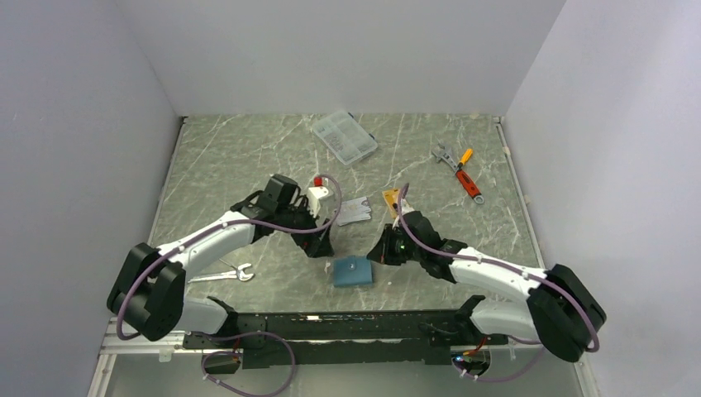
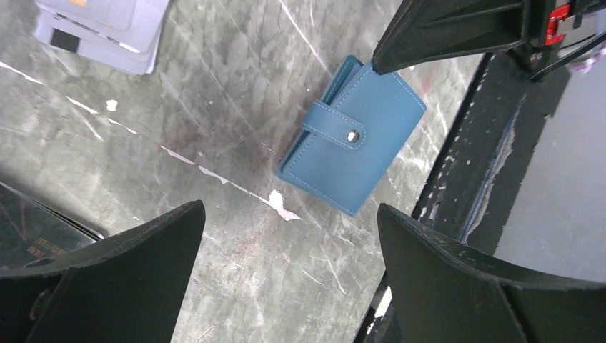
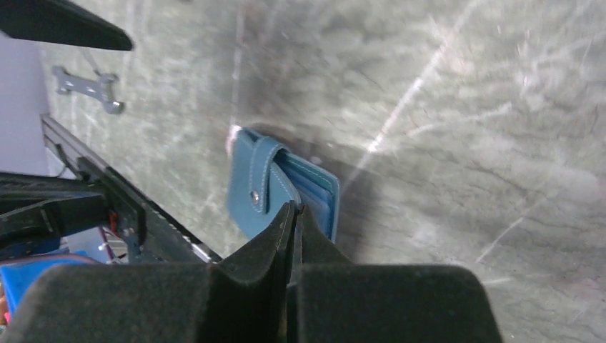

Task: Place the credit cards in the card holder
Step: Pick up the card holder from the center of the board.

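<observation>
Over the closed card holder (image 2: 354, 139), the left gripper (image 2: 287, 211) has its fingers spread, while the right gripper (image 3: 296, 211) has its fingers pressed together at the holder's edge. The step in hand looks like opening the holder, so the snap tab (image 2: 336, 131) likely needs releasing next.

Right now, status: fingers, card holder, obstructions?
Left fingers open beside card holder. Right fingers shut at its edge. Holder snapped closed; credit cards lie apart. Snap tab bars entry.
</observation>
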